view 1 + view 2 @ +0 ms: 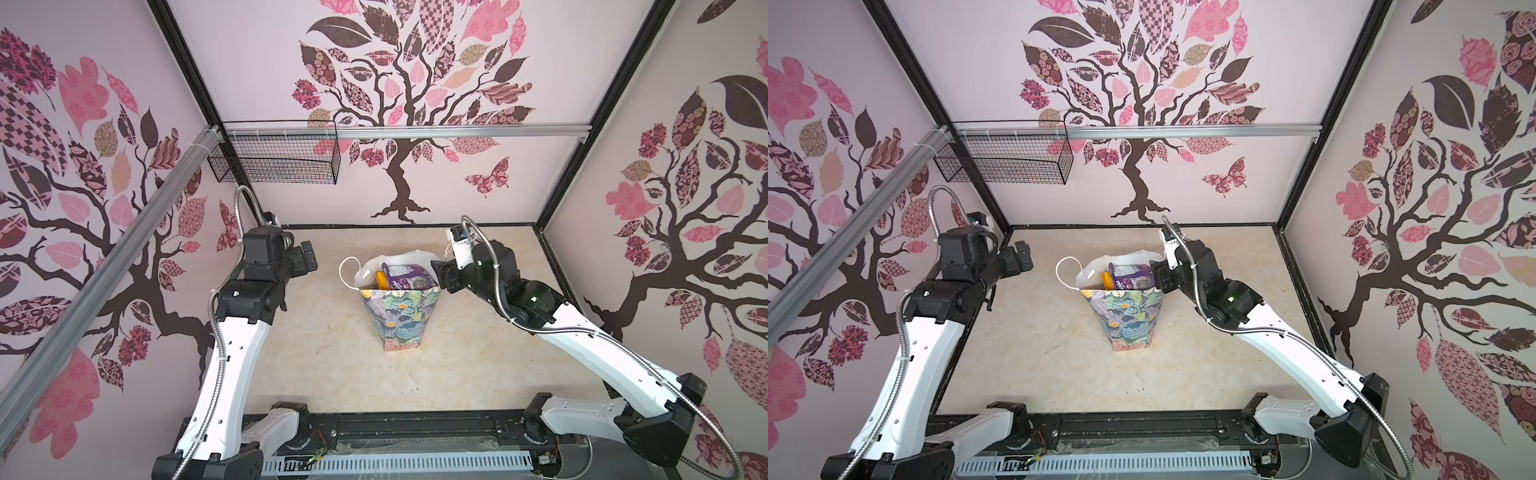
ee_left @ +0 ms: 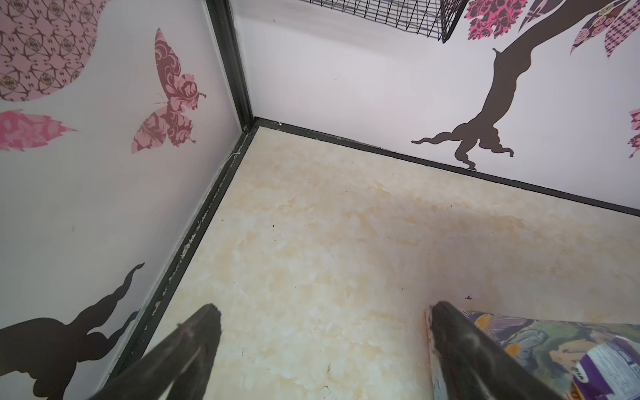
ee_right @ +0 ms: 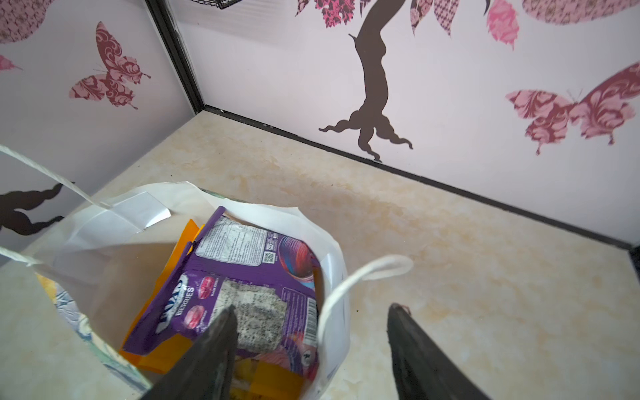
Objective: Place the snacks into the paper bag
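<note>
The floral paper bag (image 1: 400, 320) stands upright mid-table, mouth open, seen in both top views (image 1: 1127, 320). Snacks sit inside it: purple pouches (image 3: 249, 287) on top of orange ones (image 3: 180, 249), their tops showing above the rim (image 1: 405, 276). My right gripper (image 3: 313, 308) hangs open at the bag's right rim (image 1: 440, 276). One finger is over the purple pouch, the other outside the bag wall, holding nothing. My left gripper (image 1: 307, 255) is open and empty, left of the bag and apart from it; its wrist view catches the bag's corner (image 2: 540, 343).
A black wire basket (image 1: 274, 156) hangs on the back wall at the left, under a metal rail. One white cord handle (image 1: 347, 270) loops out to the bag's left, another (image 3: 349, 284) lies between my right fingers. Walls close in three sides of the beige table (image 1: 316, 357).
</note>
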You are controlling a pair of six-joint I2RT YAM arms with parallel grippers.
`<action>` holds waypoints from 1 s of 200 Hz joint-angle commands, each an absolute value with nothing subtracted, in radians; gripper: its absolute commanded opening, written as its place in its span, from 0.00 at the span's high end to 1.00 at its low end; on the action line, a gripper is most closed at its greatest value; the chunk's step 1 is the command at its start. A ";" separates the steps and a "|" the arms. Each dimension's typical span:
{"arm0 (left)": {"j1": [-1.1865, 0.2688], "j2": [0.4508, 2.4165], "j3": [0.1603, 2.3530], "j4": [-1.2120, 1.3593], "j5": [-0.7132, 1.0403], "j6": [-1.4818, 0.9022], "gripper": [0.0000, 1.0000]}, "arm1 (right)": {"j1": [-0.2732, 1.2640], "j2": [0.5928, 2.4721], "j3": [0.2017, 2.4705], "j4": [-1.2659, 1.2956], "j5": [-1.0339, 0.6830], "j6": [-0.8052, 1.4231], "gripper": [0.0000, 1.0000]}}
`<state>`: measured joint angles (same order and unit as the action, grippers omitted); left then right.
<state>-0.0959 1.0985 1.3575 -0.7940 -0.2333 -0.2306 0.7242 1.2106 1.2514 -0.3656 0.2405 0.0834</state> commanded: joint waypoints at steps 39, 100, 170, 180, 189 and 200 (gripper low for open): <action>-0.092 1.055 1.178 -0.644 -0.368 -0.287 0.02 | 0.722 1.025 1.285 -0.588 0.269 0.229 0.21; -0.093 0.876 0.637 -0.093 -0.420 -0.249 0.02 | 0.719 0.782 0.899 -0.447 0.733 0.293 0.00; -0.084 1.001 0.313 0.463 -0.543 -0.092 0.02 | 0.336 0.819 0.389 0.218 0.642 0.228 0.00; -0.070 1.055 0.299 0.556 -0.515 -0.092 0.02 | 0.281 0.834 0.314 0.352 0.620 0.196 0.00; -0.061 1.117 0.309 0.612 -0.483 -0.087 0.02 | 0.239 0.862 0.265 0.458 0.583 0.162 0.00; -0.058 1.202 0.333 0.658 -0.464 -0.057 0.02 | 0.209 0.920 0.204 0.609 0.601 0.148 0.00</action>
<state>-0.0731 1.0821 0.3305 0.3862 -0.5022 -0.1143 0.2703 0.8463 0.2890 0.1955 0.6353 0.2134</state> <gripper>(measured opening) 0.982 0.997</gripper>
